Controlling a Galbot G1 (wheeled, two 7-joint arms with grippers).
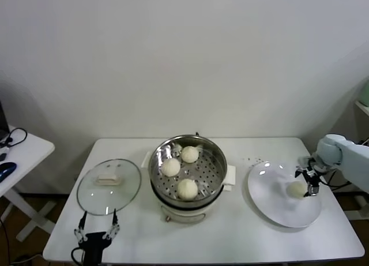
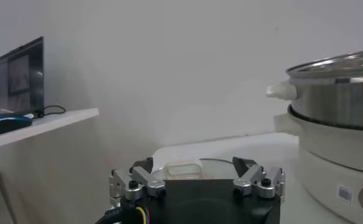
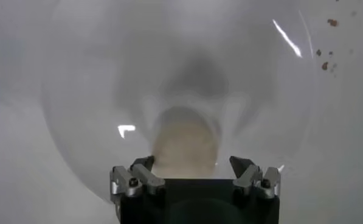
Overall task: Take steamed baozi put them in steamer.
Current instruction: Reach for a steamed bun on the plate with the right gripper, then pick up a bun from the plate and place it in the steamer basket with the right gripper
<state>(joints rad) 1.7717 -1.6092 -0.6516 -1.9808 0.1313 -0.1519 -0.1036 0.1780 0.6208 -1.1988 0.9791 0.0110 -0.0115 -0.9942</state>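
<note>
Table: a white table [image 1: 242,231] stands against a plain pale wall, seen from my head camera looking down.
Steamer: the shiny steel steamer [image 1: 214,162] with its perforated floor sits on a white cooker base [image 1: 184,213] at the middle of the table.
Baozi in steamer: three cream-white buns lie inside, one toward the back [image 1: 189,154], one toward my left [image 1: 170,167], one toward the front [image 1: 187,188].
Fourth baozi: the last bun [image 1: 296,189] rests on the white plate [image 1: 271,202], on my right side of the table, well apart from the steamer.
Right gripper: my right gripper [image 1: 307,182] hangs over the plate, just beside that bun. In my right wrist view the bun [image 3: 184,149] sits just ahead of my spread fingertips [image 3: 249,170]; my jaws are apart and hold nothing.
Left gripper: my left gripper [image 1: 98,227] waits raised at the near edge of the table, in front of the glass lid, jaws apart and empty.
Glass lid: the round glass lid [image 1: 109,186] lies flat on my left of the steamer, its pale handle [image 1: 108,179] facing up.
Side table: a second white table [image 1: 23,153] stands farther to my left with a dark cable [image 1: 17,134] and a blue mouse [image 1: 6,171].
Crumbs: small dark specks [image 1: 255,159] dot the table between steamer and plate.
</note>
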